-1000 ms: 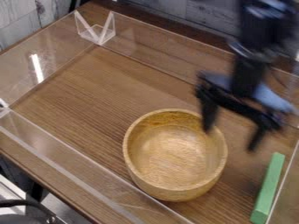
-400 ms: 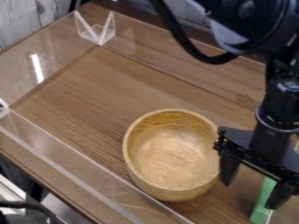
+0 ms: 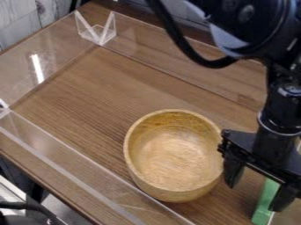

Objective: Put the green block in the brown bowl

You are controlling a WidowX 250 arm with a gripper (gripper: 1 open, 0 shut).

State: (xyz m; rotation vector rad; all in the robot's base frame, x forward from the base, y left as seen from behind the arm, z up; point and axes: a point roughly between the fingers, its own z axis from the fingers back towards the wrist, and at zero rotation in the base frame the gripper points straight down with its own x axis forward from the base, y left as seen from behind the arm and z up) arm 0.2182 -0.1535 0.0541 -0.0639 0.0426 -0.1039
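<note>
The brown bowl point(image 3: 177, 155) stands upright on the wooden table, right of centre, with nothing in it. Just to its right, the green block point(image 3: 268, 200) lies flat on the table; only its near end shows, the rest is hidden behind my arm. My black gripper point(image 3: 261, 192) points straight down over the block and is open. One finger point(image 3: 233, 169) stands beside the bowl's right wall and the other on the block's far side, so the block lies between them. I cannot tell whether the fingers touch it.
Clear plastic walls point(image 3: 47, 61) fence the wooden tabletop point(image 3: 118, 88) on the left and front. A small clear plastic stand point(image 3: 97, 28) sits at the back left. The block lies close to the table's right edge.
Over the last second the gripper came down and toward the camera, from above the bowl's far right rim to astride the green block. It has barely moved in the last half second and stayed open.
</note>
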